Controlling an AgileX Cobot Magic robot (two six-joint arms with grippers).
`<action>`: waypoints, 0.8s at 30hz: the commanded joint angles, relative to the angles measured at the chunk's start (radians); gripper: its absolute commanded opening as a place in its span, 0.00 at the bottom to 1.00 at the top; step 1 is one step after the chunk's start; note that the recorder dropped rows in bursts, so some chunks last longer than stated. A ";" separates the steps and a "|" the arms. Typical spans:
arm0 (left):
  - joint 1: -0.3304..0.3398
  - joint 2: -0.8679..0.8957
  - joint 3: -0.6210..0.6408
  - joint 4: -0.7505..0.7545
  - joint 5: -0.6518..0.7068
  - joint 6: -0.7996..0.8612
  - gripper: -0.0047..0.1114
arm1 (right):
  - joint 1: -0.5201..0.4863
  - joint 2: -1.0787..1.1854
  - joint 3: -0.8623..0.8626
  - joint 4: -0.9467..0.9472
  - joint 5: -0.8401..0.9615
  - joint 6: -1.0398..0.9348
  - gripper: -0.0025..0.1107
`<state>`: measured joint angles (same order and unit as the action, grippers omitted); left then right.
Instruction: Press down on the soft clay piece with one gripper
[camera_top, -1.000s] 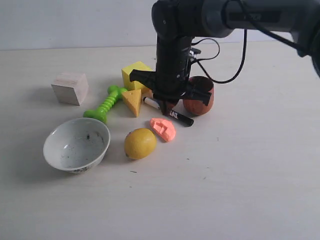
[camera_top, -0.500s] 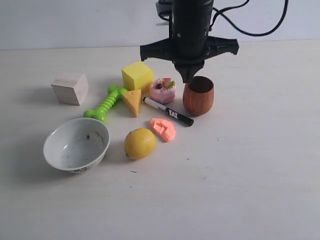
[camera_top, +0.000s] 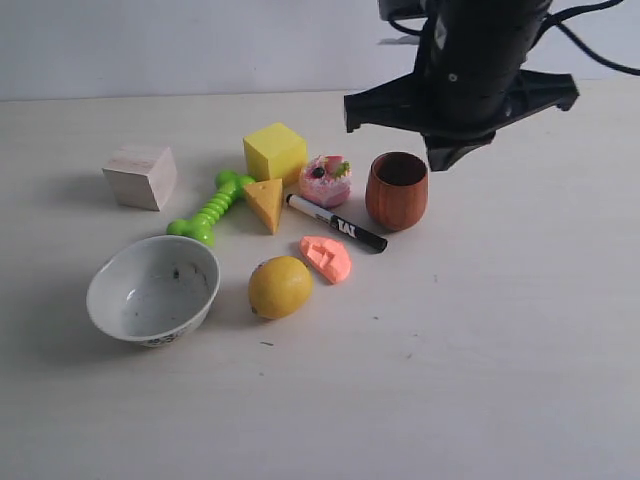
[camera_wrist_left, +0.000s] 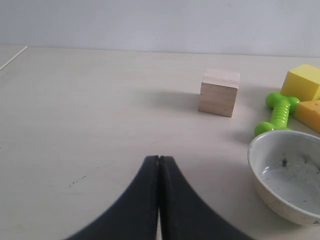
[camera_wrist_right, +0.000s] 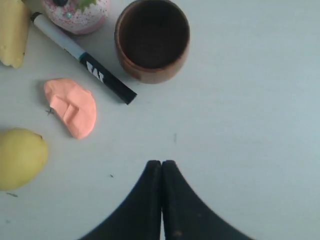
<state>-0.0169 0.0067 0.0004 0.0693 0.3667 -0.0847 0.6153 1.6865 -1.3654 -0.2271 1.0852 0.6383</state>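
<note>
The soft clay piece (camera_top: 326, 257) (camera_wrist_right: 71, 106) lies flat on the table between the lemon (camera_top: 280, 287) and the black marker (camera_top: 337, 223); it is salmon-pink with a dent in its top. My right gripper (camera_top: 446, 157) (camera_wrist_right: 161, 163) hangs high above the table, right of the wooden cup (camera_top: 397, 190), well clear of the clay, its fingers shut with nothing between them. My left gripper (camera_wrist_left: 159, 158) is shut and empty over bare table, left of the white bowl (camera_wrist_left: 285, 175); the exterior view does not show it.
A wooden cube (camera_top: 141, 176), green toy bone (camera_top: 210, 209), yellow block (camera_top: 274, 151), yellow wedge (camera_top: 265, 203) and pink cupcake (camera_top: 326, 179) crowd the area behind the clay. The white bowl (camera_top: 153, 290) stands left of the lemon.
My right arm has lifted away from the clay and swung right, past the wooden cup. The clay stays in place with its dent. The other objects have not moved.
</note>
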 joint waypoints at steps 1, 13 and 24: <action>-0.005 -0.007 0.000 -0.002 -0.009 0.004 0.04 | 0.001 -0.090 0.009 -0.014 0.064 -0.008 0.02; -0.005 -0.007 0.000 -0.002 -0.009 0.004 0.04 | 0.001 -0.126 0.011 -0.146 0.043 -0.011 0.02; -0.005 -0.007 0.000 -0.002 -0.009 0.004 0.04 | -0.041 -0.321 0.164 -0.321 -0.166 -0.011 0.02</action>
<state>-0.0169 0.0067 0.0004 0.0693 0.3667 -0.0847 0.6077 1.4468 -1.2608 -0.5150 0.9932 0.6347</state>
